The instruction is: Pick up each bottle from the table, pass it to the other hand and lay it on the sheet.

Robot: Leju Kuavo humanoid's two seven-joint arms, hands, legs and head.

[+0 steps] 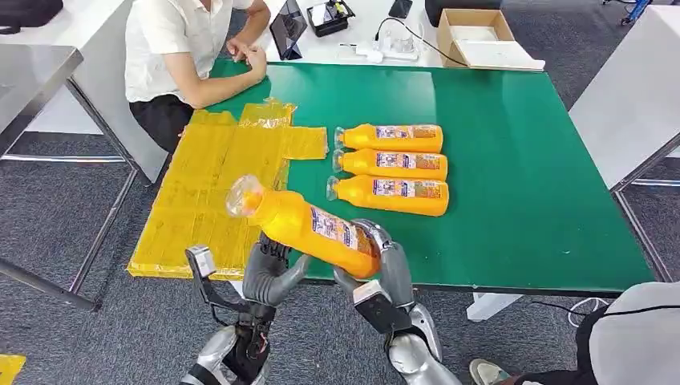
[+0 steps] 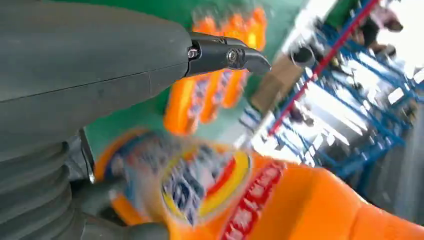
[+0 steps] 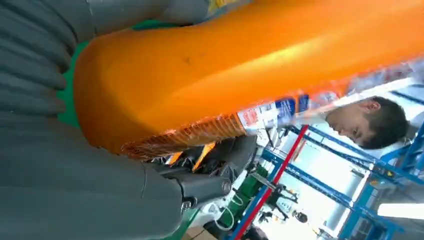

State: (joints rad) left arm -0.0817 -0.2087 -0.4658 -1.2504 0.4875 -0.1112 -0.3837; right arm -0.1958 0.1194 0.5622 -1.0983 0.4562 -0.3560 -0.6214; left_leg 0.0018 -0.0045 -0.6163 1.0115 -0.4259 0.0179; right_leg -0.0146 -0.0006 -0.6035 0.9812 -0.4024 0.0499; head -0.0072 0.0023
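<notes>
- Clearly, an orange bottle was held in the air just over the near edge of the green table, tilted, with its clear cap end raised toward the yellow sheet and its base low on the right.
- Its base end was gripped by the right hand, whose fingers were wrapped around the lower body of the bottle.
- In the right wrist view the orange body was seen pressed close against the grey palm.
- The left hand was seen just under the middle of the bottle, its fingers open and straightened; whether the bottle was actually gripped by them could not be told.
- In the left wrist view the labelled body was seen lying close under the thumb, blurred.
- Three more bottles were laid side by side on the green table, caps pointed toward the sheet and touching or nearly touching one another.
- The sheet was spread over the left part of the table and hung past its left edge, with no bottle lying on it.
- A person in a white shirt was seated at the far left corner, forearms rested on the table.
- An open cardboard box was set on the white table beyond the green one.
</notes>
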